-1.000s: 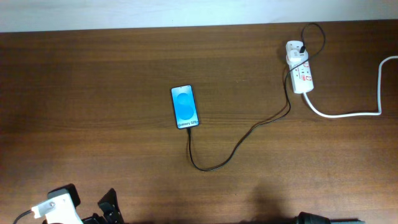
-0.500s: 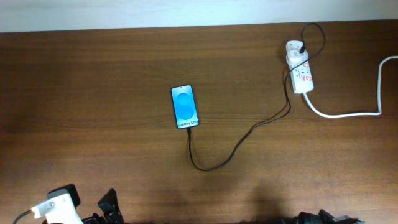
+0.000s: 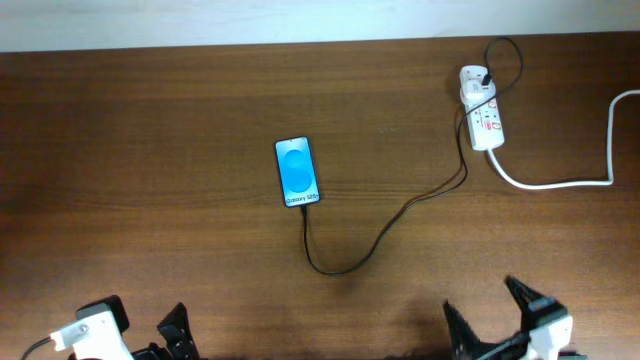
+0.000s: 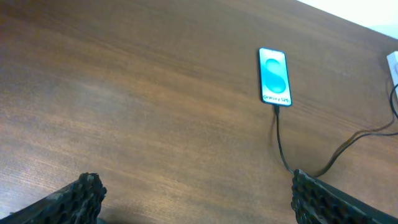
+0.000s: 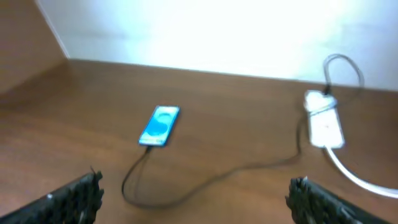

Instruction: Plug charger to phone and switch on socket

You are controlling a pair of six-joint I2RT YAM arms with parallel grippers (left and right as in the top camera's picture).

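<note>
One brown table (image 3: 150, 120) carries two grippers, one phone, one charger, one socket and one white cord. The left gripper (image 3: 143, 318) sits at the near edge, its jaws spread wide and holding nothing. Open wood runs ahead of it and to its left as far as the table's far edge. The phone (image 3: 298, 172) lies flat, screen up, well ahead of this gripper and to its right. The charger (image 3: 380, 238) meets the phone's near end, loops toward the grippers, then runs rightward to the socket. The right gripper (image 3: 488, 310), also at the near edge, is fully open and holds nothing. The cable's loop lies ahead to its left. The socket (image 3: 483, 120) lies far ahead of it, near the far edge. The white cord (image 3: 560, 183) leaves the socket's near end and runs right, out of view.
</note>
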